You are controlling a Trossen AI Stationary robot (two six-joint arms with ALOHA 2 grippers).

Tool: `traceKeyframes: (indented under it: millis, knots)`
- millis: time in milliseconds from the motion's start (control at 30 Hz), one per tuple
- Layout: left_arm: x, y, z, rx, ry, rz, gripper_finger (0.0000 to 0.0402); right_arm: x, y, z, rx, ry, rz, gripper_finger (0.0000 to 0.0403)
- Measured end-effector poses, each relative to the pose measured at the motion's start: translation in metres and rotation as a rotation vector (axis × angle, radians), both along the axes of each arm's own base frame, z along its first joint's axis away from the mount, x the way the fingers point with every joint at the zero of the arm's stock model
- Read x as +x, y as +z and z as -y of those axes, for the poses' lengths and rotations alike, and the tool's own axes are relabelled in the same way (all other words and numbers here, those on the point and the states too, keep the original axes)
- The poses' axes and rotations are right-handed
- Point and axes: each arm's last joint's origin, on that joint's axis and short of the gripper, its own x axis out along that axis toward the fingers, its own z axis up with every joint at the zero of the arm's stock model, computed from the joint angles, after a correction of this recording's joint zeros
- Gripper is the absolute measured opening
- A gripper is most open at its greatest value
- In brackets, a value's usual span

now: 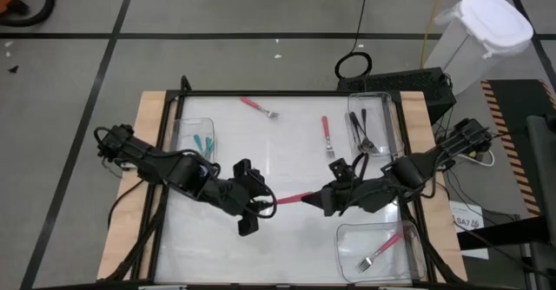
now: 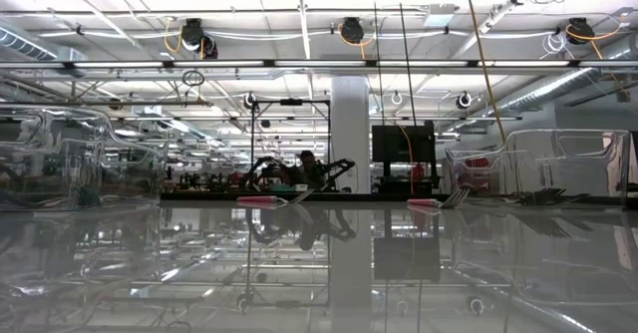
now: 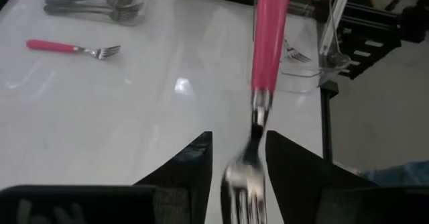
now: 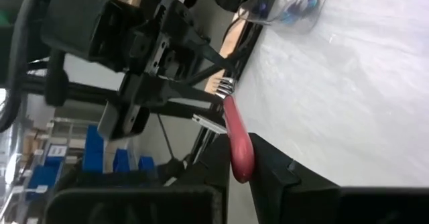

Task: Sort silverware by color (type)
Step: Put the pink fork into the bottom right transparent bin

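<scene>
A pink-handled fork (image 1: 291, 198) hangs in the air between my two grippers, above the table's middle. My right gripper (image 1: 320, 200) is shut on its handle. My left gripper (image 1: 268, 201) is open, and its fingers stand on either side of the metal tines (image 3: 244, 184). Whether one finger touches them I cannot tell. Two more pink forks lie flat on the table, one (image 1: 259, 106) near the far edge and one (image 1: 327, 138) right of the middle. My right gripper (image 4: 240, 160) pinches the free end of the pink handle (image 4: 236, 140) between its two fingers. It comes roughly level from the table's right, with the fingers along the fork. The fork is lifted clear and about level, its tines (image 4: 226, 86) pointing toward the left gripper.
Three clear bins stand on the table. The bin (image 1: 189, 132) at the left holds teal forks, the bin (image 1: 391, 108) at the far right holds black forks, and the bin (image 1: 347, 238) at the near right holds a pink fork. Bare white table lies between them.
</scene>
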Motion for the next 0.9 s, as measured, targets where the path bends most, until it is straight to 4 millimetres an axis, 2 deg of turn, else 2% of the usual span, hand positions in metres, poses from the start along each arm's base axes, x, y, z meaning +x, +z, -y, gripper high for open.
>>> traceKeyframes:
  millis: [167,367,700,900]
  knots:
    - [-0.004,0.009,0.003,-0.023,0.002,0.008,0.014,-0.023,0.01,0.002,-0.007,0.034,-0.009,0.0028]
    - [-0.009,0.03,0.002,-0.029,-0.005,0.058,0.014,-0.053,0.018,-0.004,-0.011,0.108,-0.031,0.0029]
    - [-0.02,0.072,-0.007,0.066,-0.093,0.177,0.014,-0.09,0.009,-0.023,0.002,0.172,-0.169,0.0028]
    - [-0.024,0.085,-0.009,0.152,-0.165,0.219,0.014,-0.112,0.01,-0.033,0.048,0.23,-0.199,0.0028]
